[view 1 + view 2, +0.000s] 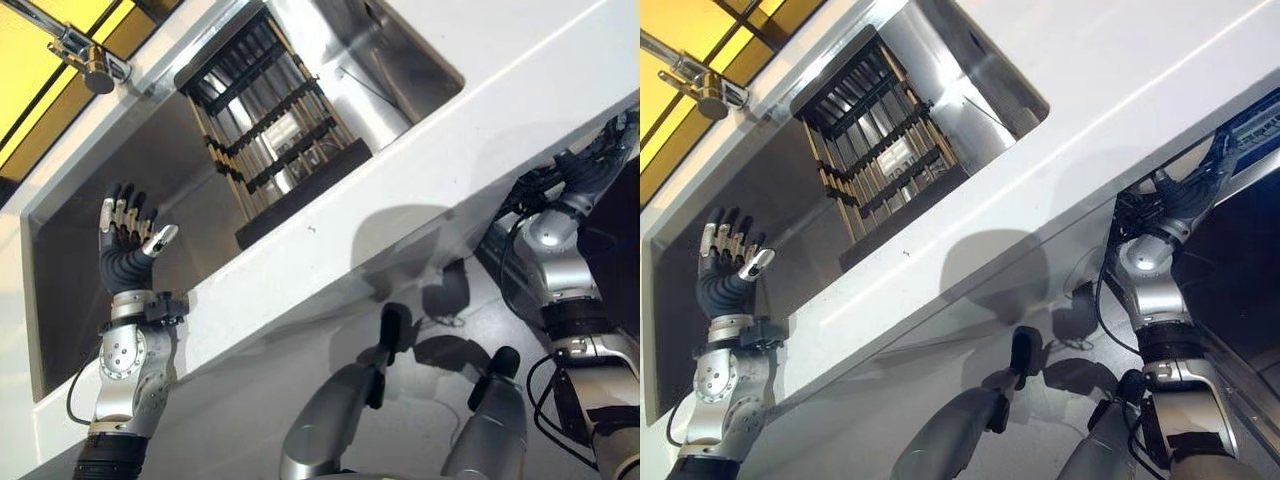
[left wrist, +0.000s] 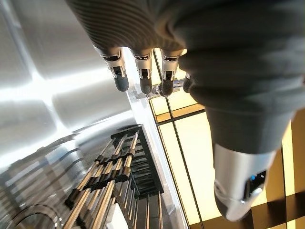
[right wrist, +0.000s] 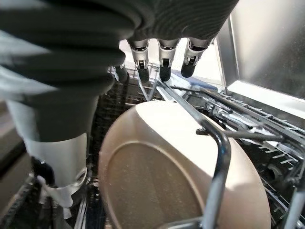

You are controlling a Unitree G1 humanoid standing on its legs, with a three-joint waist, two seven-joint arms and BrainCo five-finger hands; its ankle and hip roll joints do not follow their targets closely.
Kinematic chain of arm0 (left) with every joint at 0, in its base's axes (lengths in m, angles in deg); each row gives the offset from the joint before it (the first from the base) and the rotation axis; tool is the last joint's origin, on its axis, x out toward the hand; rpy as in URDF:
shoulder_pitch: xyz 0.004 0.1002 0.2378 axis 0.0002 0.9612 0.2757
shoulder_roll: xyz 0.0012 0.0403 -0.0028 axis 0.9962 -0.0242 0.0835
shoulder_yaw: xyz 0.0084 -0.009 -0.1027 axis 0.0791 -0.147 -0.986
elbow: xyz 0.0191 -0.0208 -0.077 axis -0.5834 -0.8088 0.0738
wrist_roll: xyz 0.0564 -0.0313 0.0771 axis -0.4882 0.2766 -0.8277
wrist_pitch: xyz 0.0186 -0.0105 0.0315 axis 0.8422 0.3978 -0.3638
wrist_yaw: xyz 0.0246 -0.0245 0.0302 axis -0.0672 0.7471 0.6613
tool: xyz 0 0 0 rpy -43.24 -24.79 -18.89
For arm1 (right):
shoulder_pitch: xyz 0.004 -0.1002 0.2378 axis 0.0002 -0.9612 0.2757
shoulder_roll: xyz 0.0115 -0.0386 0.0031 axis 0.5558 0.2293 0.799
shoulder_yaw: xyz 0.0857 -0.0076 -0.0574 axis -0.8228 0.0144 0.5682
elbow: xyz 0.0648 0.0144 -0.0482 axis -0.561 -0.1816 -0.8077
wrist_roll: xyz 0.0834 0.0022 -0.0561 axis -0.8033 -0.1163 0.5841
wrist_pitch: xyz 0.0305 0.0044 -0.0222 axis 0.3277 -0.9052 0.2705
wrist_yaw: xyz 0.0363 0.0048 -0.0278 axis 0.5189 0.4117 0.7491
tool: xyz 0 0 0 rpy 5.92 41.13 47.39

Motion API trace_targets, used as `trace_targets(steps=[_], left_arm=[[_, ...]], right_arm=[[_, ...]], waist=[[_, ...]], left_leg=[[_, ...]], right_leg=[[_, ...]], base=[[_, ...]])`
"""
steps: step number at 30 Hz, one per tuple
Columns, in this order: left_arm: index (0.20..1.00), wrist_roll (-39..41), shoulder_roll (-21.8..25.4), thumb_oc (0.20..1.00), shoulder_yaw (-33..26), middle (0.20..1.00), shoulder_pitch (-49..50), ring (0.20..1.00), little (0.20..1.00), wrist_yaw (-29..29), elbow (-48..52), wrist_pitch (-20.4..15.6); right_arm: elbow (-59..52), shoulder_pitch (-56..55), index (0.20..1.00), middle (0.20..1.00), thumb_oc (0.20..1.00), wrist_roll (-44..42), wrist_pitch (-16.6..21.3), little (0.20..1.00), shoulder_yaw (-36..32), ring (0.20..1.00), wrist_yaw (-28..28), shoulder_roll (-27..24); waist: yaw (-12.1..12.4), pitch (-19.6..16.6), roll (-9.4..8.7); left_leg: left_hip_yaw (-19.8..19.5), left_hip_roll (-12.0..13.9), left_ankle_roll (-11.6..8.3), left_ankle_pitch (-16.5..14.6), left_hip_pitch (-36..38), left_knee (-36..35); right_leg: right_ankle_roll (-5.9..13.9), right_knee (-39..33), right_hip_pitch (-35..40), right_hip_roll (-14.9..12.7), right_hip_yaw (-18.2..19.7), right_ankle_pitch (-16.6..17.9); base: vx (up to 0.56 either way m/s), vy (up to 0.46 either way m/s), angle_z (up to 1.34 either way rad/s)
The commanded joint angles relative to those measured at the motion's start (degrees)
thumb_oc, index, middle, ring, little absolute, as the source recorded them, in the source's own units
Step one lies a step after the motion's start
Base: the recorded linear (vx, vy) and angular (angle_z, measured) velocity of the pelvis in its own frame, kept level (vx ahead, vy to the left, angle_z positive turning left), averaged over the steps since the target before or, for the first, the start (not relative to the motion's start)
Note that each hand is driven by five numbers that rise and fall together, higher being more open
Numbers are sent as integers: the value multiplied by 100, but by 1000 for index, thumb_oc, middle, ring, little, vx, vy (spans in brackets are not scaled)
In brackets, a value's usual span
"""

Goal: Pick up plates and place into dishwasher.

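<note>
A beige plate (image 3: 157,186) stands on edge in the dishwasher's wire rack (image 3: 267,129), with a wire tine crossing in front of it. My right hand (image 3: 164,59) hovers just past the plate's rim, fingers relaxed and thumb off to one side, open and holding nothing. In the eye views that right hand (image 1: 590,165) reaches below the counter edge at the far right, into the dark dishwasher (image 1: 1240,270). My left hand (image 1: 125,240) is raised over the steel sink (image 1: 60,300), open and holding nothing.
A dark drying rack (image 1: 270,130) with pale bars lies in the sink, and it shows past my left fingers (image 2: 143,81) as well. A chrome faucet (image 1: 90,60) stands at the sink's far corner. The white counter (image 1: 450,170) runs between sink and dishwasher.
</note>
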Motion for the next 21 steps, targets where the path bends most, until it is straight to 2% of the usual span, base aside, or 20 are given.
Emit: trace_targets(steps=[1, 7, 11, 16, 18, 20, 21], left_arm=[[1000, -63, 110, 1000, -58, 1000, -161, 1000, 1000, 229, 442, -95], [1000, -96, 123, 1000, -61, 1000, -268, 1000, 1000, 246, 297, 57], [1000, -171, 117, 1000, -43, 1000, -260, 1000, 1000, 216, 209, 147], [1000, -340, 72, 1000, -116, 1000, -90, 1000, 1000, 260, 265, 195], [1000, -428, 81, 1000, -137, 1000, -90, 1000, 1000, 281, 276, 233], [1000, -490, 89, 1000, -181, 1000, -119, 1000, 1000, 231, 281, 336], [1000, -584, 55, 1000, -198, 1000, -117, 1000, 1000, 222, 254, 377]], right_arm=[[-793, 387, 1000, 1000, 1000, 353, 307, 1000, -206, 1000, -146, -246], [-906, -221, 1000, 1000, 1000, 366, 340, 1000, -422, 1000, -307, -176], [-965, -781, 1000, 1000, 1000, 305, 399, 1000, -608, 1000, -410, -100], [-1035, -1362, 1000, 1000, 1000, 327, 475, 1000, -938, 1000, -264, 27], [-984, -1485, 1000, 1000, 1000, 341, 572, 1000, -1001, 1000, -290, 95], [-1020, -1788, 1000, 1000, 1000, 338, 690, 1000, -1090, 1000, -380, 225], [-1098, -2047, 1000, 1000, 1000, 292, 754, 1000, -1108, 1000, -440, 321]], waist=[[-167, 396, 36], [-414, 46, -122], [-539, -231, -233], [-526, -460, -327], [-510, -486, -315], [-517, -485, -288], [-520, -505, -351]], left_leg=[[126, -20, -18, -911, 247, 674], [192, -54, 23, -1086, 635, 614], [277, -76, 41, -1174, 942, 536], [610, -3, 90, -1208, 1386, 201], [685, 71, 186, -1169, 1384, 239], [672, 173, 311, -1232, 1302, 574], [674, 200, 347, -1228, 1236, 762]], right_leg=[[27, -2034, 480, -127, 454, 1591], [13, -2192, 824, -55, 704, 1633], [38, -2337, 1158, -60, 727, 1671], [76, -2314, 1484, -82, 124, 1652], [-70, -1704, 1397, 0, 5, 1355], [-337, -70, 1112, 204, 103, 640], [-481, 533, 1029, 296, 93, 362]], base=[[-46, 49, -13], [19, 57, -27], [77, 48, -32], [32, 24, -39], [-79, 38, -70], [-74, 15, -46], [-20, -94, -32]])
